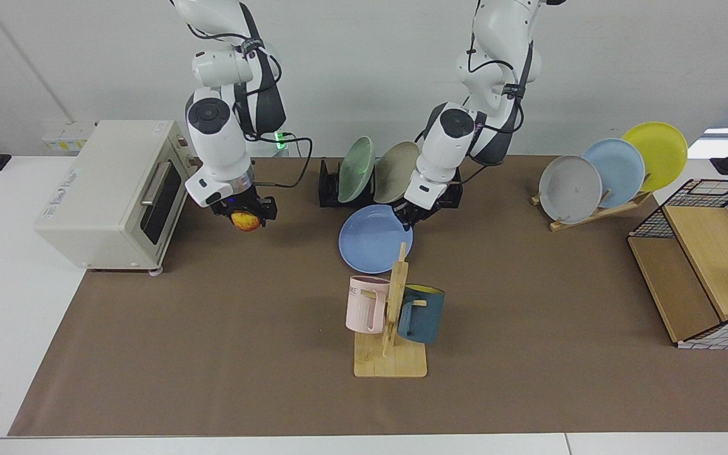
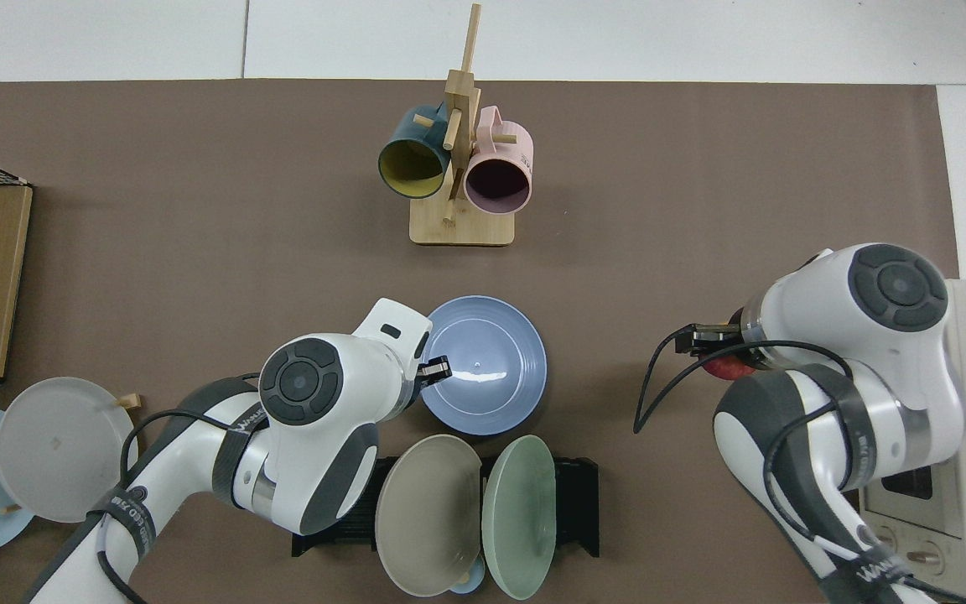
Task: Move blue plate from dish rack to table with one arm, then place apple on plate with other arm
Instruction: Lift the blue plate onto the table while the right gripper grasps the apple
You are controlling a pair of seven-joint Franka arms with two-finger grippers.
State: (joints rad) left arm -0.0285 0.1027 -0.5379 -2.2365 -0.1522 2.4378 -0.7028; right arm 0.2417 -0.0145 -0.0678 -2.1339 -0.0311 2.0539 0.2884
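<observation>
Table (image 1: 528, 354): blue plate (image 1: 370, 243) lies low on the mat just in front of dish rack (image 1: 329, 186), left gripper (image 1: 409, 216) clamped on its rim. Right gripper (image 1: 245, 213) holds apple (image 1: 246, 221) aloft beside the toaster oven (image 1: 111, 193). Step: plate set-down. Next: release rim, retract, then bring apple over.

Two white jointed robot arms with dark grey joint bands and round dark end caps. Black cables loop along each. A grey strap carries white lettering. Small black jaws tip each wrist.
</observation>
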